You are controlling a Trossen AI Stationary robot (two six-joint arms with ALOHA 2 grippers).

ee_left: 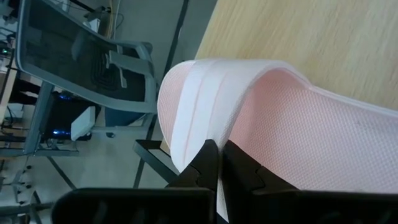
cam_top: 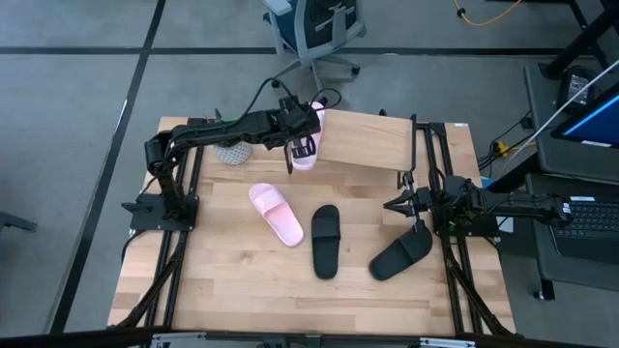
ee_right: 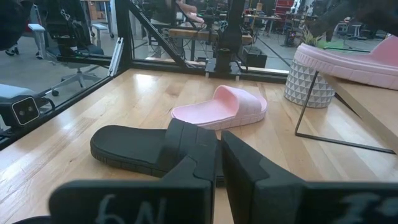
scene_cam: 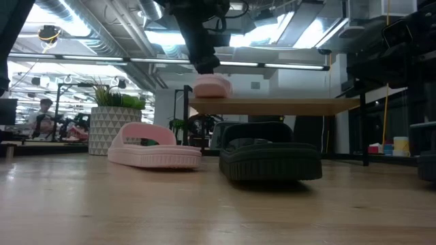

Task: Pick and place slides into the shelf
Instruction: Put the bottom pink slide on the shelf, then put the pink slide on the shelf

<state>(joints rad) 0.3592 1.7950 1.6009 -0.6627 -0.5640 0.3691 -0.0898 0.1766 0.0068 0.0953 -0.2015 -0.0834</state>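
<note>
My left gripper pinches one pink slide at the shelf top; three slides remain on the table, right gripper clenched, empty.

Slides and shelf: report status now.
Left gripper shut on pink slide at the shelf top's left end. Right gripper shut, idle beside a black slide. Second pink slide and other black slide on table. Nothing blocking.
</note>
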